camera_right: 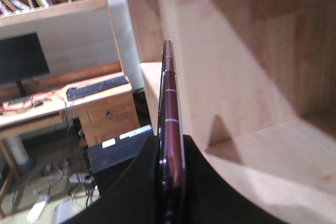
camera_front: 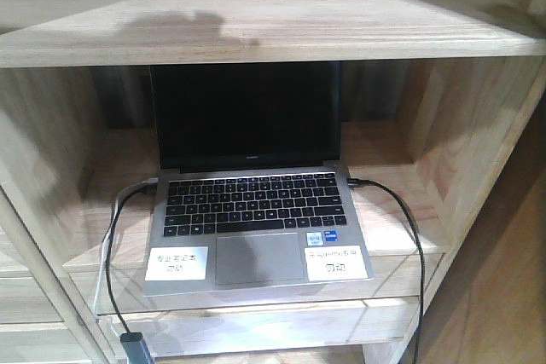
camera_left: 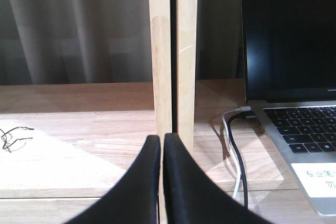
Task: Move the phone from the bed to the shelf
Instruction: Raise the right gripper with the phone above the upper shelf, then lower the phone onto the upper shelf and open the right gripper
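Note:
In the right wrist view the phone [camera_right: 170,108] appears edge-on, a thin dark slab with a pinkish-maroon rim, standing upright. My right gripper [camera_right: 170,139] is shut on it, beside the pale wood side wall of the shelf [camera_right: 252,77]. My left gripper [camera_left: 161,139] is shut with nothing in it and hangs just in front of a wooden upright [camera_left: 173,51] of the shelf [camera_left: 79,129]. The front view shows the shelf [camera_front: 256,23] head-on, with neither gripper in sight. The bed is out of view.
An open grey laptop [camera_front: 256,202] fills the middle compartment, with cables [camera_front: 401,210] running from both its sides. Black and white cables [camera_left: 233,150] lie right of my left gripper. A small tangled wire [camera_left: 10,137] lies far left. A desk with keyboard [camera_right: 94,87] stands beyond the shelf.

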